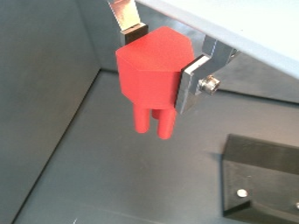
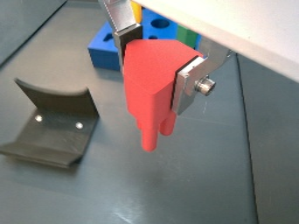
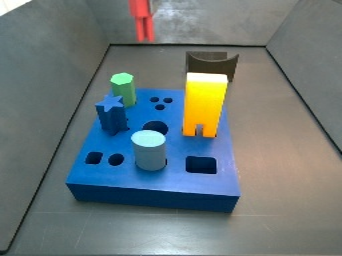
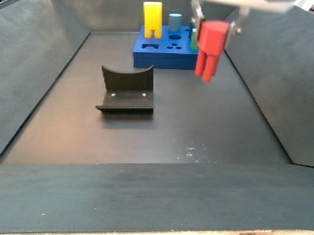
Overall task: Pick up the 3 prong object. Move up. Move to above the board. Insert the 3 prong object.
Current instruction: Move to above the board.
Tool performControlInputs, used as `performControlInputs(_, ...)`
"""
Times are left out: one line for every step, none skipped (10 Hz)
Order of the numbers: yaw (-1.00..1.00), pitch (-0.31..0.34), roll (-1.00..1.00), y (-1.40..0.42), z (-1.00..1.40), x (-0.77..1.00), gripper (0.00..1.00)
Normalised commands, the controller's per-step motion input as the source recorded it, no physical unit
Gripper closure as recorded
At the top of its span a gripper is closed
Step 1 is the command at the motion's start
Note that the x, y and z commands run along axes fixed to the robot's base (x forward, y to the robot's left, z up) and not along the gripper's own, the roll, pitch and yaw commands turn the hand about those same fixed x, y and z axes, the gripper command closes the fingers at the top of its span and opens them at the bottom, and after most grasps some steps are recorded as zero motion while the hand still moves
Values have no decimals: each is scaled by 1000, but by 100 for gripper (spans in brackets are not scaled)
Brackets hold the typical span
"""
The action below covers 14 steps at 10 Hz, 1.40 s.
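Observation:
My gripper [image 1: 163, 54] is shut on the 3 prong object [image 1: 152, 83], a red peg block with a wider head and thin prongs hanging below. It also shows in a wrist view [image 2: 152, 87] and in both side views [image 4: 211, 50] [image 3: 140, 20], held well above the floor. The silver fingers [image 1: 193, 80] clamp its two sides. The board [image 3: 160, 150], a thick blue block with shaped holes, lies on the floor; its three small round holes [image 3: 160, 101] are open. In a side view the board [image 4: 166, 50] is behind and left of the gripper [image 4: 211, 29].
On the board stand a yellow two-legged block [image 3: 203, 103], a green hexagonal peg [image 3: 123, 88], a blue star peg [image 3: 111, 115] and a pale cylinder [image 3: 147, 150]. The dark fixture [image 4: 125, 89] stands on the floor, also in both wrist views [image 2: 52, 122] [image 1: 263, 179]. Grey walls enclose the floor.

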Motion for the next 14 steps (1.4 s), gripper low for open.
performControlInputs(-155,111,29,54,1000,232,100)
performControlInputs(-122,101,19,48,1000,205,100)
performControlInputs(-82,90,9,37,902,141,100)
performControlInputs(-64,85,6,26,743,91,100)
performControlInputs(-53,84,5,16,533,49,100)
performControlInputs(-49,82,4,13,428,35,100)
performControlInputs(-46,80,3,10,215,23,100)
performControlInputs(1000,158,-5,-1000,307,136,100)
performControlInputs(1000,164,7,-1000,302,138,100)
performControlInputs(1000,173,16,-1000,308,137,100)
performControlInputs(1000,176,-5,-1000,309,142,100)
performControlInputs(1000,185,-2,-1000,310,146,100)
performControlInputs(1000,208,12,-1000,313,153,100)
performControlInputs(829,193,24,-1000,314,158,100)
